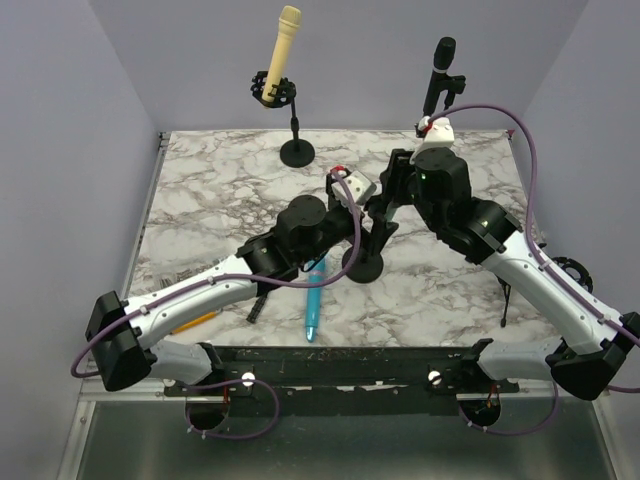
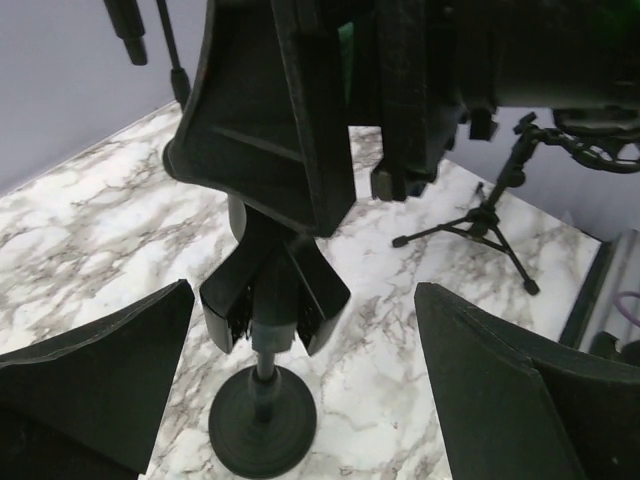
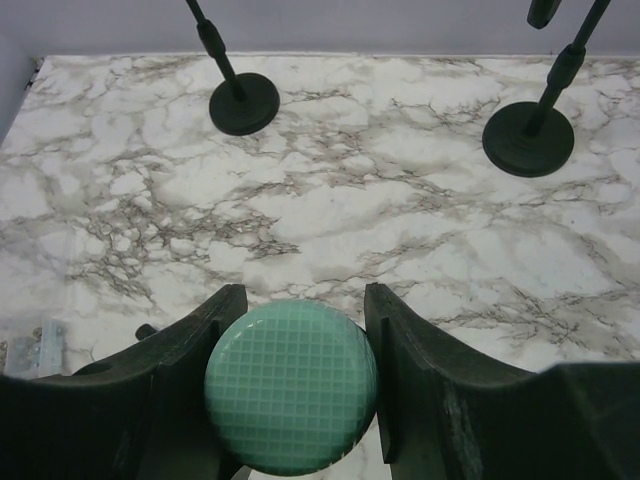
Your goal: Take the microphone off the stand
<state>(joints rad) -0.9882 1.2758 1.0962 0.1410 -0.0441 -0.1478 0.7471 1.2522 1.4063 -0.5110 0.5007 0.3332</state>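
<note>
The right gripper (image 3: pixel 305 298) has its two black fingers closed part way around the round, pale green mesh head of the microphone (image 3: pixel 291 400). One finger presses on each side of the ball, and the head faces straight back into the wrist camera. The microphone's handle is hidden behind its own head and by the gripper.

The left gripper (image 2: pixel 302 300) is spread about as wide as it goes and holds nothing. Its fingers (image 2: pixel 95 380) stand well apart on either side of the short black microphone stand (image 1: pixel 362 265), without touching it. The stand has a round weighted base and sits near the middle of the white-and-grey marble tabletop (image 1: pixel 220 190), where the two arms meet. At the top of its stem is a black forked clip (image 2: pixel 270 295), just beneath the dark body of the right gripper. I cannot tell whether the microphone's handle is sitting in that clip or has come clear of it.

At the back left, a cream-coloured microphone (image 1: pixel 288 40) leans in its own black round-based stand (image 1: pixel 297 153). At the back right, a black microphone (image 1: pixel 440 75) stands upright. A light blue pen (image 1: pixel 315 300) lies on the marble near the left arm, and a small black tripod (image 2: pixel 480 215) stands off to the right side.
</note>
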